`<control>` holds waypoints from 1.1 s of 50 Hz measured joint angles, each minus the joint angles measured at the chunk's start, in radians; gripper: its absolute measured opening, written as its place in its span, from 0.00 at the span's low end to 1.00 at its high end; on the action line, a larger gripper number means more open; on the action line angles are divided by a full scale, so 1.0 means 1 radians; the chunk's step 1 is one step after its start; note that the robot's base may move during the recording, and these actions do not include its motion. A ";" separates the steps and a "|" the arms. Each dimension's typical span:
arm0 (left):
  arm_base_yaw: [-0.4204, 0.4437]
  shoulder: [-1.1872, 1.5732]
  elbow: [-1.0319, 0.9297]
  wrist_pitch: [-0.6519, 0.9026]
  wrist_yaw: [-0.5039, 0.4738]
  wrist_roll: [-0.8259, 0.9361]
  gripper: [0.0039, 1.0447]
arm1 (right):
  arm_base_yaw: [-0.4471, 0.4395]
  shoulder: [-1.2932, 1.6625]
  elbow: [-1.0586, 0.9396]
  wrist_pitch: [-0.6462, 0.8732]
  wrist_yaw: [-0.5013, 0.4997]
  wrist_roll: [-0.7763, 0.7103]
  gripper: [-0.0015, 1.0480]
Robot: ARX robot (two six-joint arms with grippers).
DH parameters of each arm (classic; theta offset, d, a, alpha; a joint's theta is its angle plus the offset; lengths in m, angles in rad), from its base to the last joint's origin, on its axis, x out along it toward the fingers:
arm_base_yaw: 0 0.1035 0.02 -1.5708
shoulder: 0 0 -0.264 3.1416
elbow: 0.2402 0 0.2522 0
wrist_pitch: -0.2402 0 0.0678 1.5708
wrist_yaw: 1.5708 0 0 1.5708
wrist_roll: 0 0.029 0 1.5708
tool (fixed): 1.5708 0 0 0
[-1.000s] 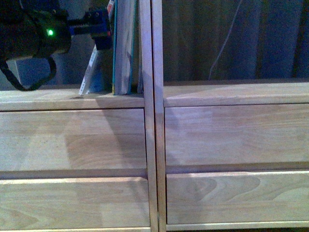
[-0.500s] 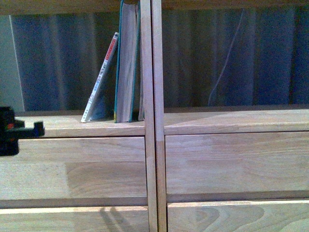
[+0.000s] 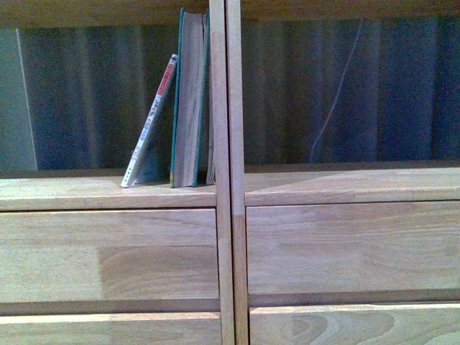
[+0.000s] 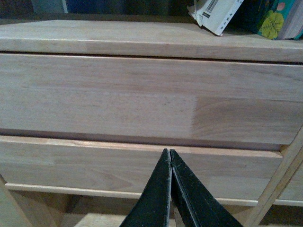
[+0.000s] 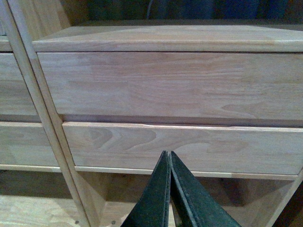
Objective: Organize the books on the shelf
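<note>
Only the two claws show of the robot. The left claw (image 4: 170, 163), at the bottom centre of its wrist frame, is a pair of smooth black tapering fingers (image 4: 158, 198) with pointed tips. The right claw (image 5: 169, 163), bottom centre likewise, looks the same, its fingers (image 5: 156, 198) dark with a greenish sheen.

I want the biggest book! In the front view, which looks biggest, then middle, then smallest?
1. The thick teal book, tallest and fattest.
2. The leaning thin booklet.
3. The pale volume: only a sliver shows, so its real size is unsure.
</note>
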 joint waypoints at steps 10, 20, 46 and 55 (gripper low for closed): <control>0.060 -0.103 -0.090 -0.007 0.050 0.001 0.02 | 0.000 -0.058 -0.040 -0.013 0.000 0.000 0.03; 0.060 -0.225 -0.165 -0.056 0.056 0.001 0.02 | 0.000 -0.121 -0.072 -0.043 0.000 0.000 0.03; 0.060 -0.582 -0.289 -0.281 0.056 0.002 0.02 | 0.000 -0.380 -0.126 -0.266 0.000 0.000 0.03; 0.060 -0.680 -0.290 -0.371 0.056 0.002 0.02 | 0.000 -0.432 -0.126 -0.285 0.001 -0.001 0.03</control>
